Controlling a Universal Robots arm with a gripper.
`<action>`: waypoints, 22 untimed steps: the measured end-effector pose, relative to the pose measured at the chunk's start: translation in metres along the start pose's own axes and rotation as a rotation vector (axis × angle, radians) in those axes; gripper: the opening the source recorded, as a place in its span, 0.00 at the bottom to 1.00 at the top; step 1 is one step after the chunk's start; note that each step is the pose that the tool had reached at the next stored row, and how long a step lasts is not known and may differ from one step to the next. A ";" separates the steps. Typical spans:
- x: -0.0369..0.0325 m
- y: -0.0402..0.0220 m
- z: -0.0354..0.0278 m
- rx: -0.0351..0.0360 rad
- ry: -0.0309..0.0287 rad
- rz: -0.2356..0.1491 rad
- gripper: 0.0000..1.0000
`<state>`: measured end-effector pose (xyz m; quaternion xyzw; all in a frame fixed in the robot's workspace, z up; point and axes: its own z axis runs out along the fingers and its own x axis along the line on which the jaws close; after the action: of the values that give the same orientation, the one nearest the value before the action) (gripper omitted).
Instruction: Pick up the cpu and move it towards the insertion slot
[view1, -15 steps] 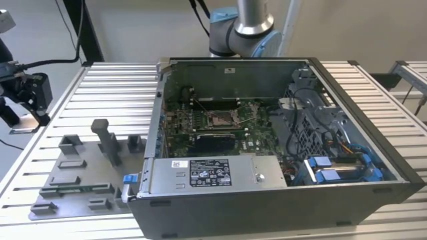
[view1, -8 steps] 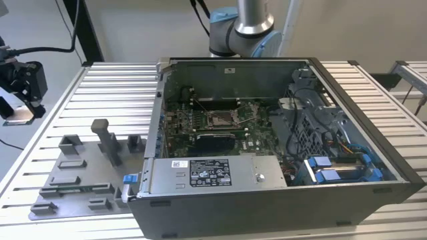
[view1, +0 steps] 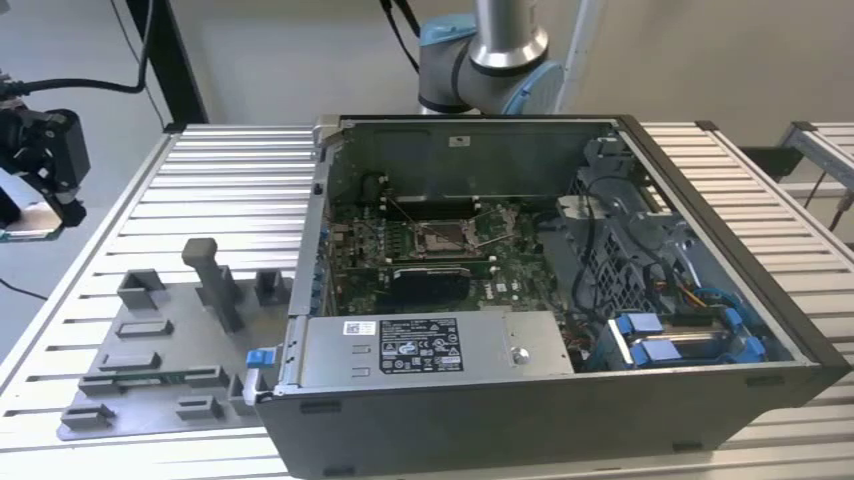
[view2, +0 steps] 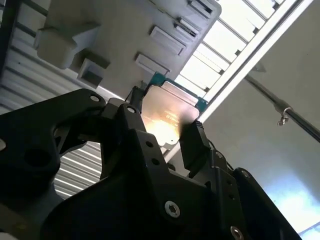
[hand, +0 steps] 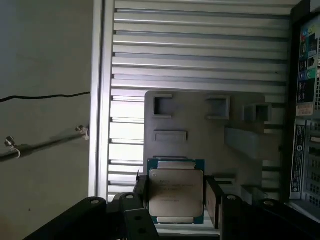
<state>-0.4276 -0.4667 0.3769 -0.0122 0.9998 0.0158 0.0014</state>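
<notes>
Silver-beige metal cpu (hand: 176, 194) is clamped by two opposite edges in the gripper (hand: 177, 199), held aloft at the exterior view's far left. It is judged light, rigid and fragile; edge contact is advised. The insertion slot (view1: 441, 236) is located well apart, inside the computer case (view1: 561, 405).

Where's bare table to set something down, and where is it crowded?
Bare slats lie on the table between the fixture plate and the table's far edge, beside the computer case. The plate's blocks and the case interior round the insertion slot are crowded. The gripper holds the cpu.
</notes>
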 end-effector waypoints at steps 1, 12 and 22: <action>-0.0024 0.0000 0.0001 -0.0001 -0.0001 0.000 0.00; -0.0378 -0.0009 0.0002 -0.0002 0.0006 0.000 0.00; -0.0731 -0.0018 0.0002 -0.0001 0.0007 0.000 0.00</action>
<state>-0.3545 -0.4667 0.3768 -0.0122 0.9998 0.0159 0.0010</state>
